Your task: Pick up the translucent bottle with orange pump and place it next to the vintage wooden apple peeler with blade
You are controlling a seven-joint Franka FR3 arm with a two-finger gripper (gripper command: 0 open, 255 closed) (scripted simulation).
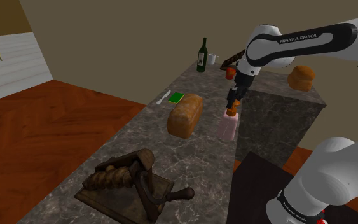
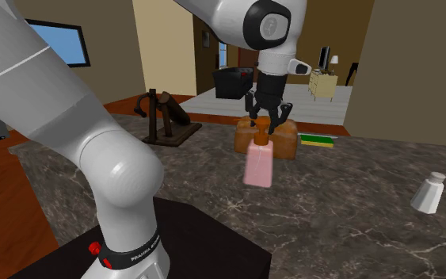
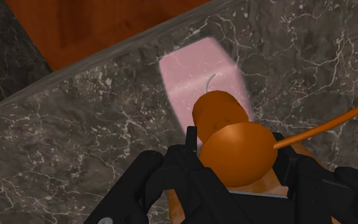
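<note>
Shoulder camera: high, beside and behind the black box stand, looking down the length of the dark marbled stone bench. Second camera: low, close by the base of the white arm, facing across the bench. Wrist camera: looks steeply down, very near the pink translucent bottle with orange pump. All three share that bottle and the surrounding bench.

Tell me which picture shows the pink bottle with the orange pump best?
The second exterior view: the translucent pink bottle with orange pump shows its whole body side-on, close up. The shoulder view shows it farther off. The wrist view looks down on its pump.
</note>
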